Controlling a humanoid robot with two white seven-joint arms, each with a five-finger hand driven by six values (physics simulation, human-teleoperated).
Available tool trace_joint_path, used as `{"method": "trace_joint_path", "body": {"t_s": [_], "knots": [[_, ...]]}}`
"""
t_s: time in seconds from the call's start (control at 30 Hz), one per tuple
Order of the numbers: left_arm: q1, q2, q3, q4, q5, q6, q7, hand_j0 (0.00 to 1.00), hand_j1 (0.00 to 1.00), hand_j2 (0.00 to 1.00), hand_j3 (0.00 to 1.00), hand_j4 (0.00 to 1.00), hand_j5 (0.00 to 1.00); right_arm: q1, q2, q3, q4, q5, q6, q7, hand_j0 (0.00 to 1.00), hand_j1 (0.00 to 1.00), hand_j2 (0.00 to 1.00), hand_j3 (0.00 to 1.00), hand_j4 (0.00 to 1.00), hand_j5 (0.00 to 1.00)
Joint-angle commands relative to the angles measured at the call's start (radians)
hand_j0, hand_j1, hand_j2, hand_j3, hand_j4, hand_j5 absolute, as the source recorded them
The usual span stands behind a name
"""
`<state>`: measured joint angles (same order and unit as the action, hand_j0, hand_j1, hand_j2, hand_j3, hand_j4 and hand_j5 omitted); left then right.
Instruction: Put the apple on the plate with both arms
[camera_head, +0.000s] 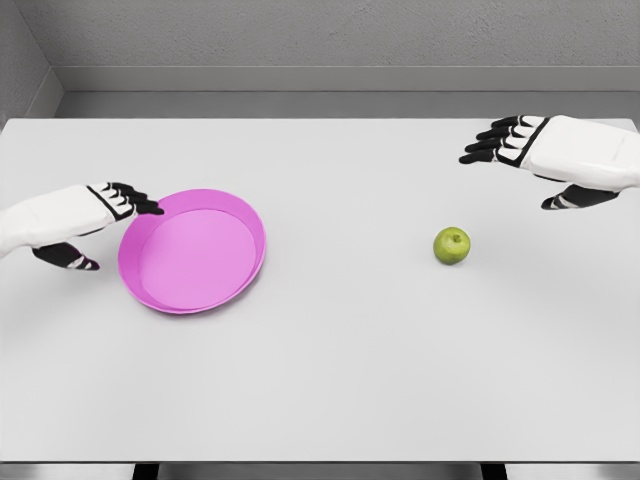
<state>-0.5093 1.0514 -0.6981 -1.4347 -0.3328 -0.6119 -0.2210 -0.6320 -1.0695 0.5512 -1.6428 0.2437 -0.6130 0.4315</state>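
Apple (452, 245): one only, green, sitting on the white tabletop (340, 380) right of the middle, free of both hands and well apart from the plate.

Two hands show. The right hand (520, 160) comes in from the right edge, at the far right of the tabletop. Its black fingers (485, 145) are stretched out and a little spread, pointing left, and its thumb (562, 200) hangs below the palm. It holds nothing. The apple lies nearer the camera than this hand and a little to its left, with bare tabletop between them.

The left hand (100, 215) comes in from the left edge. Its fingers are also extended and grasp nothing; the tips reach to the far left rim of the plate, at or just over the rim, though whether they touch it cannot be told from this view. Its thumb points down and toward the camera, beside the plate's left side.

One plate (235, 280), pink and round with a raised rim, lies flat on the left half of the tabletop. Nothing lies in it.

Beyond the tabletop's far edge a grey floor meets a grey wall. Two dark table legs show under the near edge at the bottom of the picture.
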Motion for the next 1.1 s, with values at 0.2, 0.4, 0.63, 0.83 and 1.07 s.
{"method": "trace_joint_path", "body": {"t_s": [0.2,0.4,0.63,0.83,1.07], "knots": [[0.000,0.002,-0.012,0.000,0.006,0.001,0.000,1.00,1.00,1.00,1.00,1.00,1.00,-0.003,-0.009,-0.004,-0.035,-0.017,0.002,0.000,1.00,1.00,1.00,1.00,1.00,1.00],[0.000,0.002,-0.014,0.000,0.006,0.001,-0.017,1.00,1.00,1.00,1.00,1.00,1.00,0.032,-0.035,0.003,0.000,-0.316,0.002,0.179,0.98,0.98,0.98,0.98,0.98,0.98],[0.000,0.001,-0.018,-0.001,0.006,0.001,-0.021,1.00,1.00,1.00,1.00,1.00,1.00,0.023,0.046,0.041,0.067,-0.386,0.168,0.179,1.00,1.00,1.00,1.00,1.00,1.00],[0.000,-0.001,-0.018,0.000,0.006,0.001,-0.021,1.00,1.00,1.00,1.00,1.00,1.00,0.000,0.094,0.144,0.153,-0.305,0.185,0.179,1.00,1.00,1.00,1.00,1.00,1.00],[-0.002,-0.001,-0.018,0.000,0.005,0.001,-0.021,1.00,1.00,1.00,1.00,1.00,1.00,-0.008,0.143,0.179,0.187,-0.261,0.191,0.179,1.00,1.00,1.00,1.00,1.00,1.00]]}}
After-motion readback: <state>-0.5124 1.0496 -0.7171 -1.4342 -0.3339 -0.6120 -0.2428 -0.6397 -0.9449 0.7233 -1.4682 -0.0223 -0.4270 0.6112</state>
